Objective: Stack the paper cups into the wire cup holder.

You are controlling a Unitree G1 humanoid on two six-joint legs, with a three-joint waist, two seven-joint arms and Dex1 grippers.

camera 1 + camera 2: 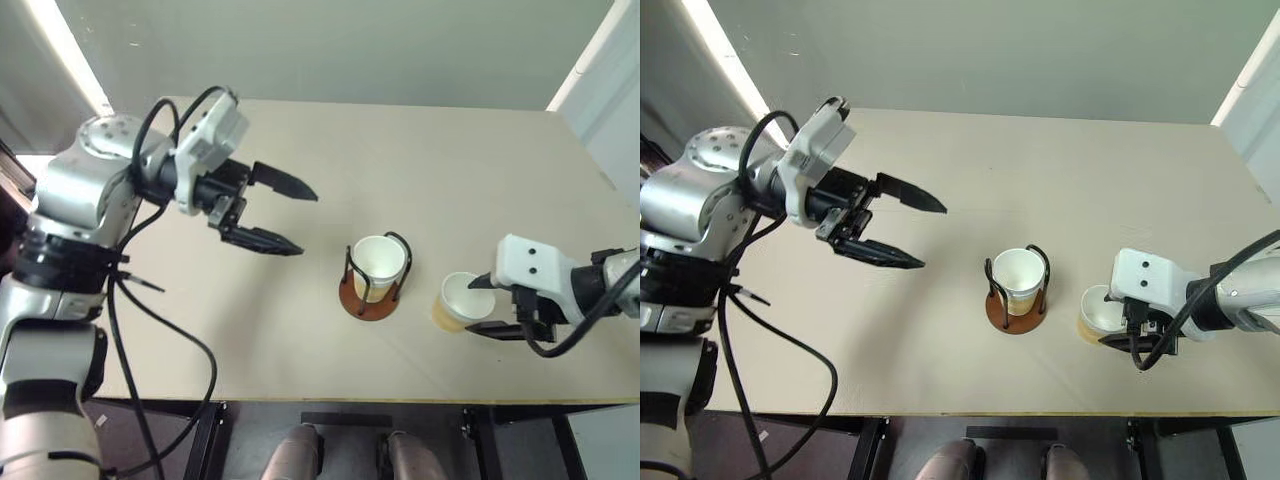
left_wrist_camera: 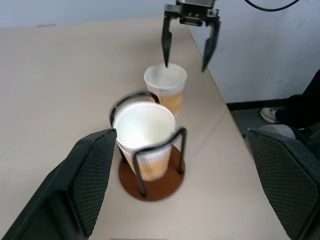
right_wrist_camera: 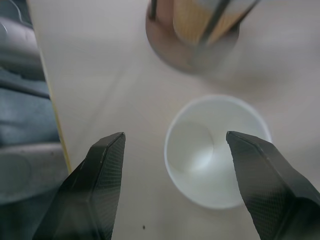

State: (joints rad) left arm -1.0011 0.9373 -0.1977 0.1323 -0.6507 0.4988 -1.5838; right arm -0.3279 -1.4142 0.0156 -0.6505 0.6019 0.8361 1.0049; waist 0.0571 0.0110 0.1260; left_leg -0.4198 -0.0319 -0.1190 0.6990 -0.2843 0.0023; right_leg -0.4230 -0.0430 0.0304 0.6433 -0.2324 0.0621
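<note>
The wire cup holder (image 1: pixel 368 300), a reddish-brown disc with black wire loops, stands near the table's front, with a paper cup (image 1: pixel 378 264) upright inside it. Another paper cup (image 1: pixel 455 303) stands on the table just right of the holder. My right gripper (image 1: pixel 487 306) is open right at this cup, one finger to each side of its rim; the right wrist view looks down into the cup (image 3: pixel 215 150) between the fingers (image 3: pixel 95 185). My left gripper (image 1: pixel 305 222) hangs open and empty above the table, well left of the holder (image 2: pixel 150 182), and points toward it.
The tan table (image 1: pixel 450 170) has bare surface behind and left of the holder. Its front edge runs close to the holder and the loose cup. The left wrist view shows a person's shoe (image 2: pixel 270 115) on the floor beyond the table's right edge.
</note>
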